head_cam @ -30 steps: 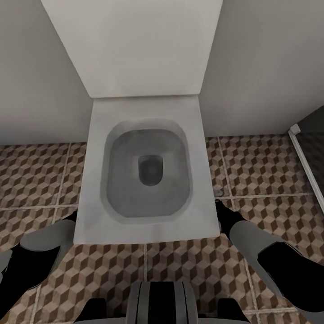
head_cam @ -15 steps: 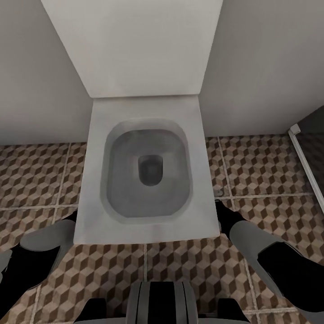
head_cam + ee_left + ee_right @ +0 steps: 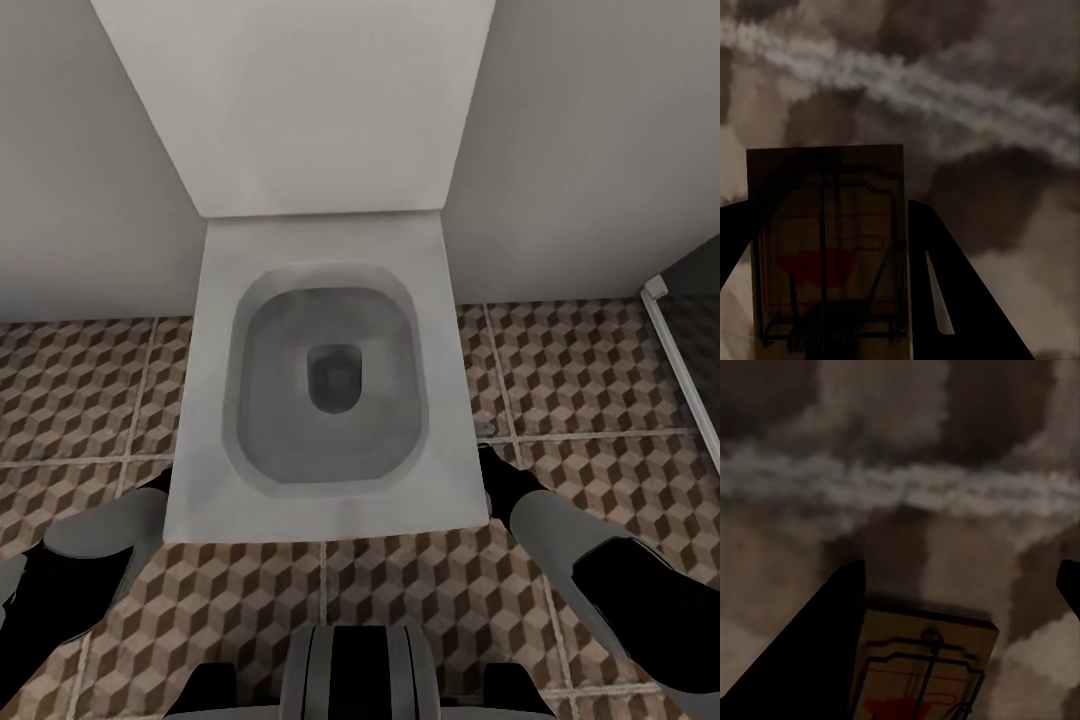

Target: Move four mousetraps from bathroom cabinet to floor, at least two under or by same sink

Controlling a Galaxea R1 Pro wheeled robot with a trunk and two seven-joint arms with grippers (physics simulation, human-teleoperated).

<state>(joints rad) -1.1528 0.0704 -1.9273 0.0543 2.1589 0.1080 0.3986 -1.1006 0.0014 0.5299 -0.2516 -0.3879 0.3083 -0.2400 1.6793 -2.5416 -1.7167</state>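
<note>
Mousetrap clamped in the left claw only, above patterned tile.
Left gripper point(image 3: 832, 300) closed on a mousetrap point(image 3: 829, 247); right gripper point(image 3: 960, 660) open around another mousetrap point(image 3: 922, 660). Close beneath, blurred bathroom floor point(image 3: 590, 380); ahead, white toilet point(image 3: 325, 380) against grey wall point(image 3: 600, 130).

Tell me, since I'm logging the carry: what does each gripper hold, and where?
Only the left gripper holds a flat brown wooden mousetrap, between its fingers; the right gripper's lies loose against one finger. Exact grip points cannot be told.
</note>
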